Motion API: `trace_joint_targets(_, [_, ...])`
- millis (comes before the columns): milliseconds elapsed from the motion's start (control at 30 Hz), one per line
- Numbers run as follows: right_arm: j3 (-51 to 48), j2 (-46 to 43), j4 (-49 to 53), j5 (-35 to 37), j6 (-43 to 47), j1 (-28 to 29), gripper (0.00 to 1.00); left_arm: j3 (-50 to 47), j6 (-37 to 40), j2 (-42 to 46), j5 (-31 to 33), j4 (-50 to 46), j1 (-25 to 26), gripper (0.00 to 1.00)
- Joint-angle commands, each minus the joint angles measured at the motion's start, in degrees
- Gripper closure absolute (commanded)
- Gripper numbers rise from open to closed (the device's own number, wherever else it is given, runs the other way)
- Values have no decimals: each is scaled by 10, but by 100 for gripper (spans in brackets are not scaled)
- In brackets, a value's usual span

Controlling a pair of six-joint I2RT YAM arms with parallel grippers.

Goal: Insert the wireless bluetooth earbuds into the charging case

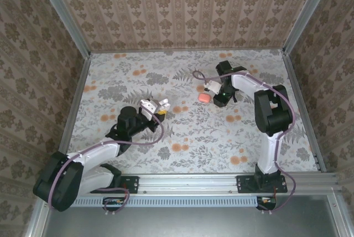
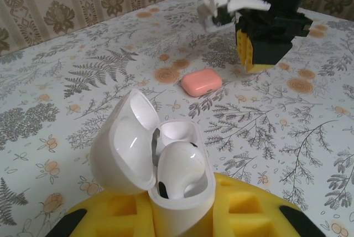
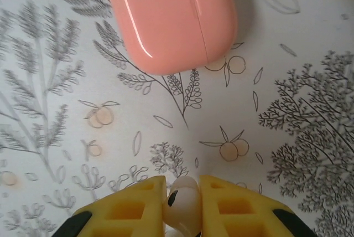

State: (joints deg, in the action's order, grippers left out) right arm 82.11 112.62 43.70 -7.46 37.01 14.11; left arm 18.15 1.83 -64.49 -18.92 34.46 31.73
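Observation:
In the left wrist view the white charging case (image 2: 182,201) stands upright between the yellow pads of my left gripper (image 2: 182,217), which is shut on it. Its lid (image 2: 123,145) is hinged open to the left, and one white earbud (image 2: 180,165) sits in the near socket. From above, the case (image 1: 161,106) shows at the left gripper (image 1: 156,107), left of the table's middle. My right gripper (image 3: 183,199) is shut on a second white earbud (image 3: 184,202), held just above the cloth. It points down at the back right (image 1: 217,102).
An orange-pink rounded lump (image 3: 168,18) lies on the floral cloth just ahead of the right gripper, and shows from above (image 1: 204,97) and past the case (image 2: 201,83). Patterned walls with metal rails (image 1: 76,82) enclose the table.

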Motion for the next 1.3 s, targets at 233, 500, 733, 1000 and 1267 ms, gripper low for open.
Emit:
trace_joint_targets(233, [-187,-205,-266,-254,-169,0,79,10,-43,-51,-22,110,14,95])
trace_joint_targets(500, [-314,-312,-511,-401,-336,17,78,32,-61,-137,-36,215,49,95])
trace_joint_targets(733, [-334,-356,-561,-415,-373,52,78,57,-91,-208,-76,322,62,95])
trace_joint_targets(1000, [-331,-359,-571,-425,-368,69,77,76,-99,-216,-120,344,63,95])
trace_joint_targets(1267, [-310,-333,-599,-443,-378,85,77,82,-102,-216,-139,350,64,95])
